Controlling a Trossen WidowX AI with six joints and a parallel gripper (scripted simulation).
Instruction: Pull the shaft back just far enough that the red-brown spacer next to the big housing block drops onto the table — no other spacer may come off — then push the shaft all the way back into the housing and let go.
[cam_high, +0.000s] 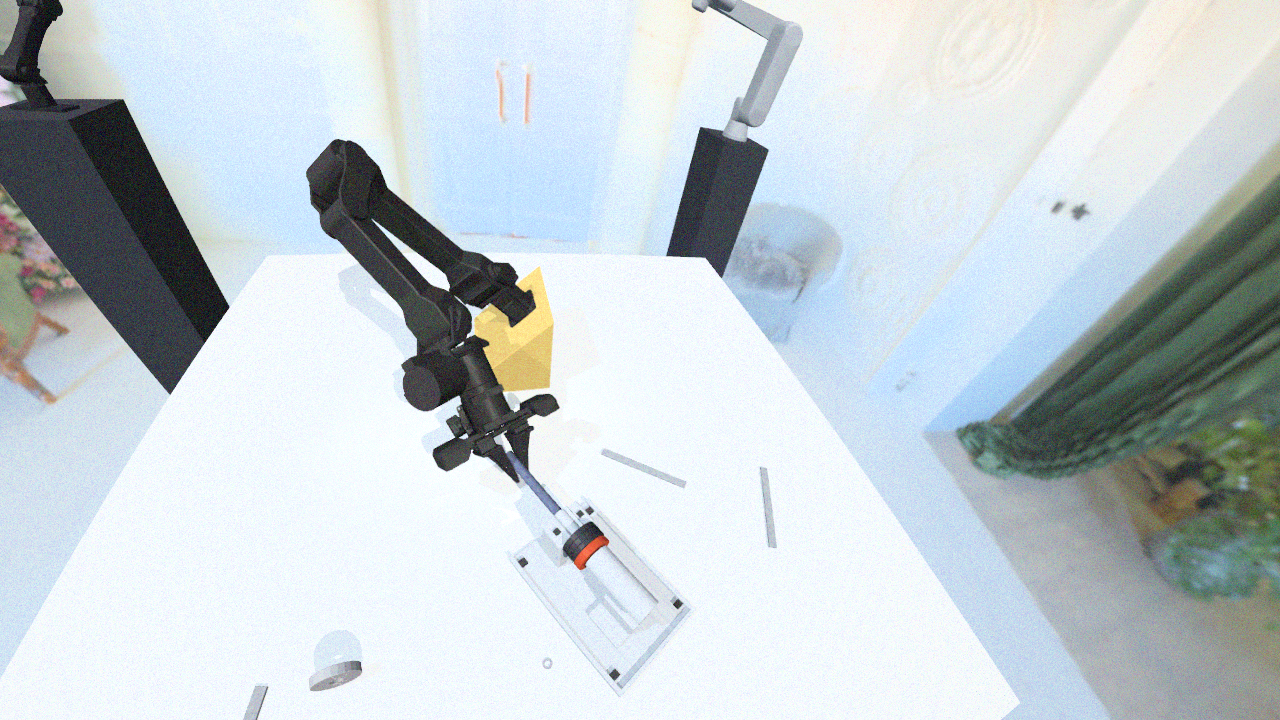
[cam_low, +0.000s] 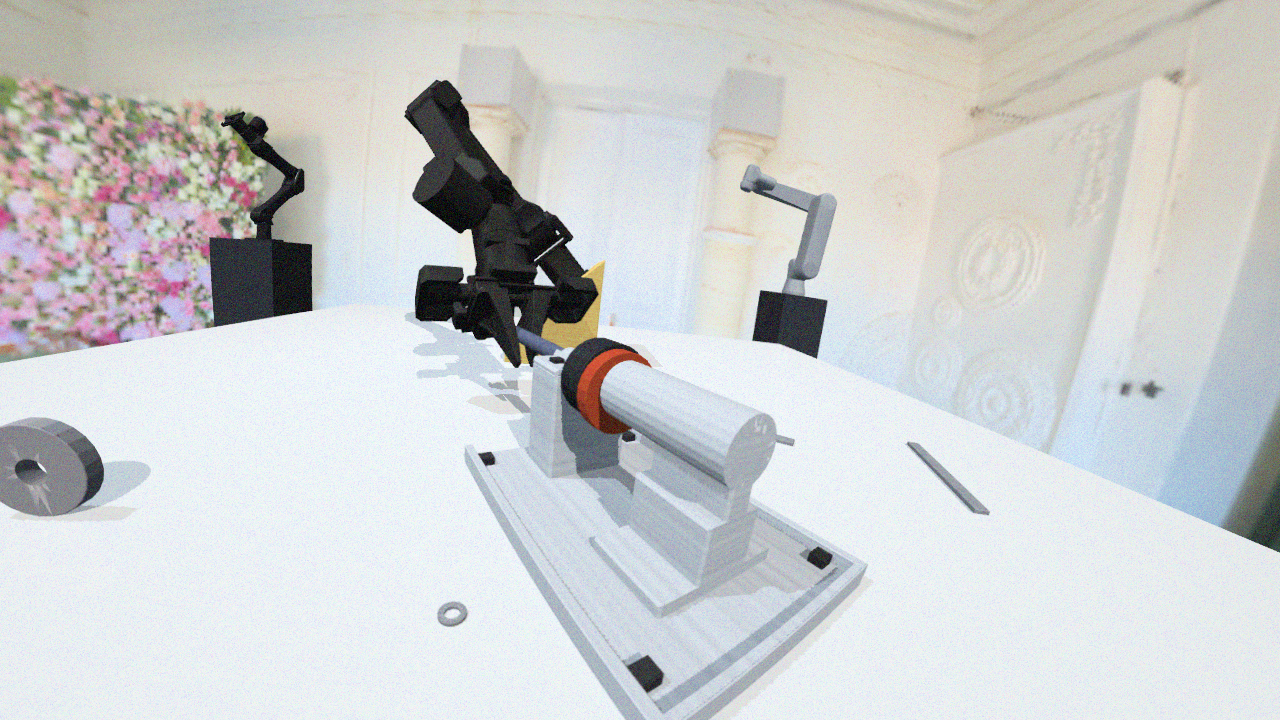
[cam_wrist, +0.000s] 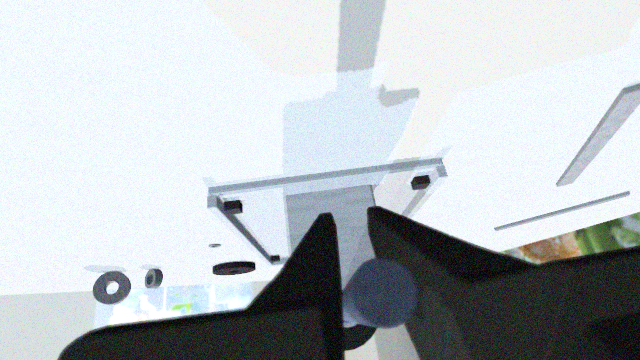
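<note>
The blue-grey shaft (cam_high: 537, 488) (cam_low: 539, 342) (cam_wrist: 384, 293) runs through the upright support (cam_low: 547, 420) toward the big pale cylindrical housing (cam_high: 619, 582) (cam_low: 684, 413). The red-brown spacer (cam_high: 589, 550) (cam_low: 598, 394) is around the shaft line, right beside the housing's near end. A black spacer (cam_high: 581, 540) (cam_low: 577, 368) sits against it, between it and the support. Both are up off the base. My gripper (cam_high: 517, 467) (cam_low: 523, 353) (cam_wrist: 349, 222) is shut on the shaft's free end, behind the support. The shaft inside the spacers and housing is hidden.
The base tray (cam_high: 563, 617) (cam_low: 554, 573) has raised rims and black corner blocks. A small ring (cam_high: 546, 662) (cam_low: 452, 613) and a thick grey disc (cam_high: 335, 676) (cam_low: 53, 465) stand off to one side. Flat bars (cam_high: 642, 468) (cam_high: 768, 506) lie on the other. A yellow block (cam_high: 532, 358) is behind my gripper.
</note>
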